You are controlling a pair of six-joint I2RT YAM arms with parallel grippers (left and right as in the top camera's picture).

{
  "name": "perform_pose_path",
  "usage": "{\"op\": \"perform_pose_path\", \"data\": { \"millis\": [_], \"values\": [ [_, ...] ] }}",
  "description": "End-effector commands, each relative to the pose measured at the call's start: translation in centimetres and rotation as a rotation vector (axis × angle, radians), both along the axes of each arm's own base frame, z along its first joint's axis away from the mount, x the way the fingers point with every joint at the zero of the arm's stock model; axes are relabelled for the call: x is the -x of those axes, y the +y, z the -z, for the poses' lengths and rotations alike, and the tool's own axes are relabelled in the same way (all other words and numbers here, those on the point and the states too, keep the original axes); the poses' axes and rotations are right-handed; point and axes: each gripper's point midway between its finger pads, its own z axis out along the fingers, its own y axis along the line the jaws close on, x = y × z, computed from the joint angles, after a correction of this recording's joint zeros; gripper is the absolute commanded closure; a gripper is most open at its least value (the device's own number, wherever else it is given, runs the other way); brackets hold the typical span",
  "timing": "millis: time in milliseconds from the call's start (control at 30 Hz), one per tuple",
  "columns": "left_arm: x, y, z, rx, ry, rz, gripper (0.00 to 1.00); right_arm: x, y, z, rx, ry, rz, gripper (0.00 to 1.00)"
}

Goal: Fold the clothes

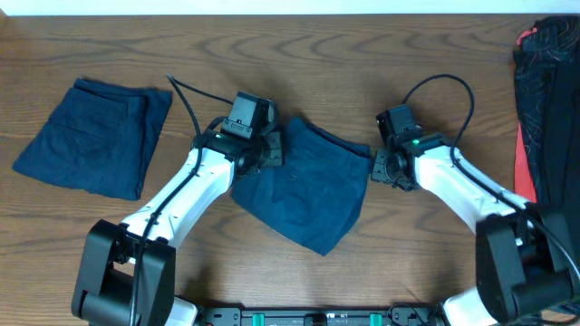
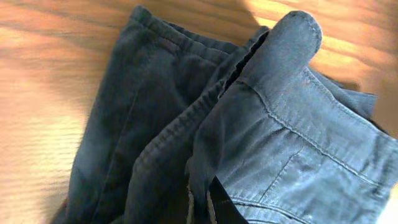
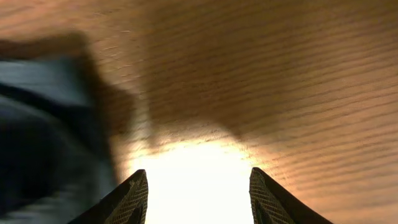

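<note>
On the wooden table [image 1: 362,45] there are 2 dark navy denim-like garments. The first, the folded garment [image 1: 91,136], lies flat near the left edge, well apart from both arms, so I judge that it is already finished. The second, the middle shorts [image 1: 304,195], lies between the 2 arms and is the piece in work: it is partly doubled, with 1 corner pointing to the front edge of the table. The left gripper [image 1: 265,152] is at the upper left corner of the middle shorts. In the left wrist view the waistband and seams [image 2: 273,118] rise close to the camera. The dark fingers [image 2: 216,202] show only as a narrow sliver at the bottom, close together with cloth around them, so I judge the jaws are closed on this edge, to lift it and carry it over. The right gripper [image 1: 381,167] is just beside the right edge of the shorts. Its wrist view shows the jaws wide apart, with nothing between them, over bare wood, and the cloth [image 3: 43,124] is blurred at the left. Probably it waits there to take the opposite corner. At the far right lies a pile of dark and red cloth [image 1: 544,91], not touched.
</note>
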Motion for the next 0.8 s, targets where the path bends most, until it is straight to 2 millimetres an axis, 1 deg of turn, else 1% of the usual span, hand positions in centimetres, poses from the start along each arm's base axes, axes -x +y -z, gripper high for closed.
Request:
{"op": "perform_pose_path", "data": {
  "millis": [0,67,133,167,233,300,567,667,767],
  "values": [
    [-0.8,2.3,-0.2,-0.074,-0.020,-0.144,0.94,-0.3,-0.4,0.2,-0.006,-0.012,0.054,0.49],
    [-0.9,2.9,-0.1,-0.094,-0.024,-0.173,0.94,-0.6,-0.2,0.1,-0.016,-0.025,0.052,0.49],
    [-0.9,2.9,-0.1,-0.089,-0.021,-0.191,0.94,-0.8,0.4,0.1,-0.043,-0.026,0.034,0.50],
    [-0.9,2.9,-0.1,-0.085,-0.019,-0.199,0.94,-0.9,0.9,0.1,-0.067,-0.027,0.006,0.50],
    [-0.9,2.9,-0.1,-0.083,-0.019,-0.203,0.94,-1.1,2.6,0.0,-0.141,-0.030,-0.080,0.50],
    [-0.9,2.9,-0.1,-0.083,-0.019,-0.203,0.94,-1.1,3.6,-0.1,-0.184,-0.031,-0.124,0.50],
    [-0.9,2.9,-0.1,-0.084,-0.018,-0.202,0.94,-1.3,4.0,-0.2,-0.203,-0.040,-0.145,0.52],
    [-0.9,2.9,-0.1,-0.083,-0.018,-0.202,0.94,-1.5,5.1,-0.2,-0.247,-0.047,-0.202,0.53],
    [-0.9,2.9,-0.1,-0.083,-0.018,-0.202,0.94,-1.4,6.0,0.4,-0.267,-0.035,-0.243,0.53]
  ]
}}
